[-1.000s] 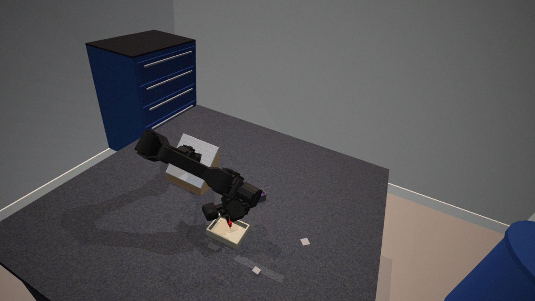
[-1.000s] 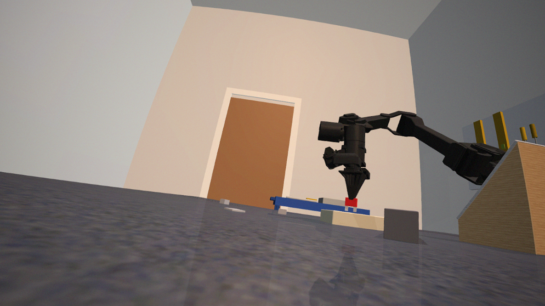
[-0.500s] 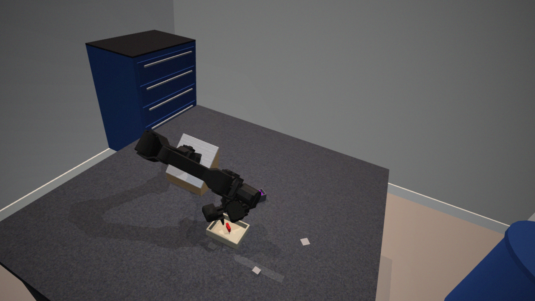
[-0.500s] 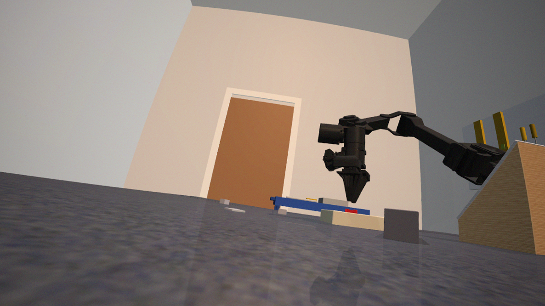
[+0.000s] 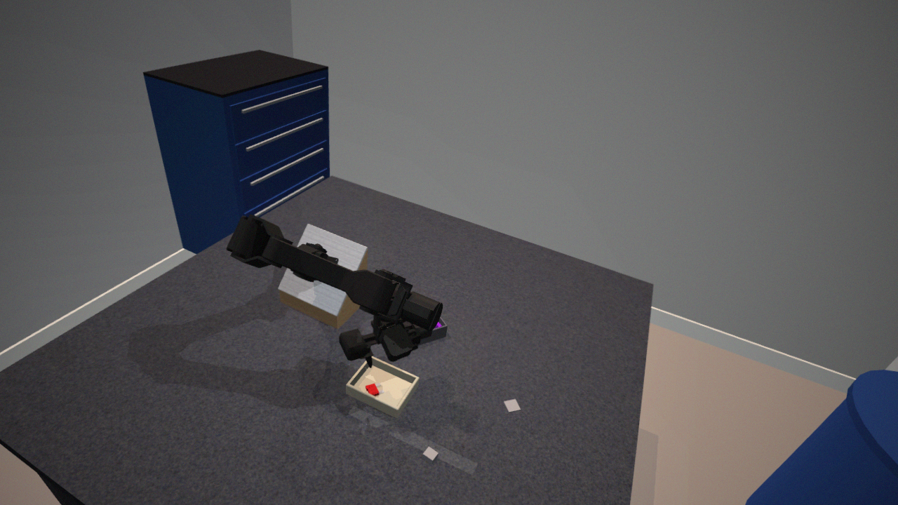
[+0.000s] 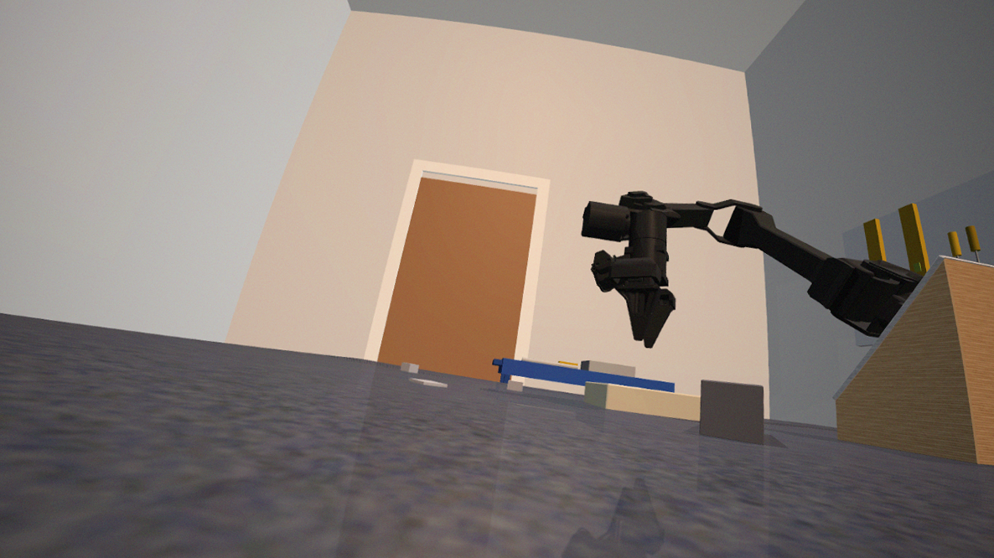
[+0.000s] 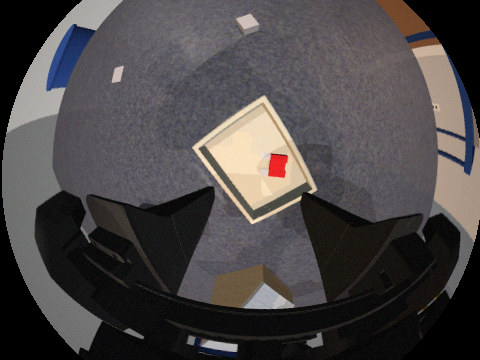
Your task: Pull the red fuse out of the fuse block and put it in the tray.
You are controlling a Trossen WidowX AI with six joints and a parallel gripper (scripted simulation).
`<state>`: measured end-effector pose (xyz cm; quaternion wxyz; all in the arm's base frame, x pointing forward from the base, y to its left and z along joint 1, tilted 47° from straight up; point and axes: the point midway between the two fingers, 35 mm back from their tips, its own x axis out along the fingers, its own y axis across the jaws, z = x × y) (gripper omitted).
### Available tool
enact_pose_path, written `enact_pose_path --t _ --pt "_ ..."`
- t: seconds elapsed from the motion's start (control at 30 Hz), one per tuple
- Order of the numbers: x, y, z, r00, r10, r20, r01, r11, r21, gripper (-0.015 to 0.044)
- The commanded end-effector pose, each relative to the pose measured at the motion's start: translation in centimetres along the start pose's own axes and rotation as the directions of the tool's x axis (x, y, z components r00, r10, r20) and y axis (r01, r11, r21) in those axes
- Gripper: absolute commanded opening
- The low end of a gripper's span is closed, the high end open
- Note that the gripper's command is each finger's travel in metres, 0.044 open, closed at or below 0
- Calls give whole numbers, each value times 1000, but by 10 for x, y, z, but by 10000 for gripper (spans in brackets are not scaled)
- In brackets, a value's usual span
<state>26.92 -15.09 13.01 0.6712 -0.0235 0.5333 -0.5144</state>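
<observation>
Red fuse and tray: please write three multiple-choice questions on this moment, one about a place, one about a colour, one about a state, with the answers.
1. Where is the red fuse?
A. in the tray
B. between the fingers
C. on the cabinet

2. What colour is the drawer cabinet?
A. brown
B. blue
C. white

3. How is the gripper?
A. shut on the fuse
B. shut on nothing
C. open, holding nothing

Answers:
1 A: the wrist view shows the fuse lying inside the tray walls.
2 B: the top view shows blue sides and drawer fronts under a black top.
3 C: the fingers stand wide apart above the tray, with nothing between them.
</observation>
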Motion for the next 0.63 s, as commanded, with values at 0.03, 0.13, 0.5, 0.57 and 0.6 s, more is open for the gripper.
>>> enact_pose_path --t 0.03,0.13,0.5,0.57,0.6 --pt "0 0 0 1000 0 0 0 1000 0 330" --pt "0 0 0 1000 0 0 0 1000 0 330" --pt "0 0 0 1000 0 0 0 1000 0 330" --pt "0 0 0 1000 0 0 0 1000 0 330" --pt "0 0 0 1000 0 0 0 1000 0 330"
